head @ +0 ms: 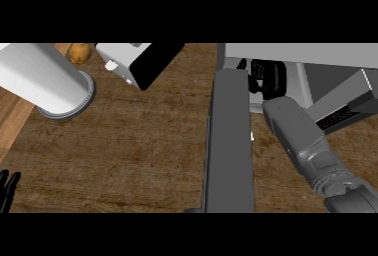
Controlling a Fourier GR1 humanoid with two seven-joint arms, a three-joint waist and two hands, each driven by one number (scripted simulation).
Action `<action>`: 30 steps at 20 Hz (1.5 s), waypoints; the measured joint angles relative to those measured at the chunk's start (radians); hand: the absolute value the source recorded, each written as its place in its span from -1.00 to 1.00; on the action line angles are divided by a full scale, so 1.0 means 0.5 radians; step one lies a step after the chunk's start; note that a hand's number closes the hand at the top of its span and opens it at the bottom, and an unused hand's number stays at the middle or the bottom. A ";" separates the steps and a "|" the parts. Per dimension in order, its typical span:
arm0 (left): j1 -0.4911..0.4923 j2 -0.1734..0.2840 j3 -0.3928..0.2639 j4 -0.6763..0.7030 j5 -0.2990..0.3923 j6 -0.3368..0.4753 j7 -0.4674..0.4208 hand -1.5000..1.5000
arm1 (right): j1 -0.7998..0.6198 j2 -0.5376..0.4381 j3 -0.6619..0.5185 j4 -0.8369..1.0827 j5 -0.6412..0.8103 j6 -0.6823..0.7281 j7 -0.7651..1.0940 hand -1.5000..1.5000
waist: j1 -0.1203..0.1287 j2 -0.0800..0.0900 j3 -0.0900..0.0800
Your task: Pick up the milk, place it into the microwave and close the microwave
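While the right robot hand (pixel 267 75) reaches into the microwave (pixel 310 55) (fingers curled, contents hidden), the milk could tip against the door (pixel 229 145).

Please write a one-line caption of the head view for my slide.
Right hand reaching into the microwave past its open door; left hand rests open at the lower left edge.

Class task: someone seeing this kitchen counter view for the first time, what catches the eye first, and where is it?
First comes the long grey microwave door, standing open down the middle of the brown wooden counter. Right of it, the robot's grey right forearm reaches up toward the microwave, its black right hand at the opening. At upper left stands a big white cylinder; the left hand rests at the lower-left edge.
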 measured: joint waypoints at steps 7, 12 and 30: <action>-0.042 0.029 0.013 0.037 0.003 -0.023 0.000 -1.00 | 0.052 -0.095 -0.064 0.030 -0.030 -0.034 -0.013 1.00 | 0.016 0.017 0.003; -0.077 0.031 0.001 0.063 0.000 -0.025 0.012 -1.00 | 0.071 -0.176 -0.073 0.070 -0.022 -0.026 -0.005 1.00 | 0.039 0.032 0.005; -0.222 0.053 -0.018 0.191 -0.052 -0.003 0.044 -1.00 | 0.065 -0.193 0.018 0.141 0.104 -0.149 0.086 -1.00 | 0.100 0.056 0.008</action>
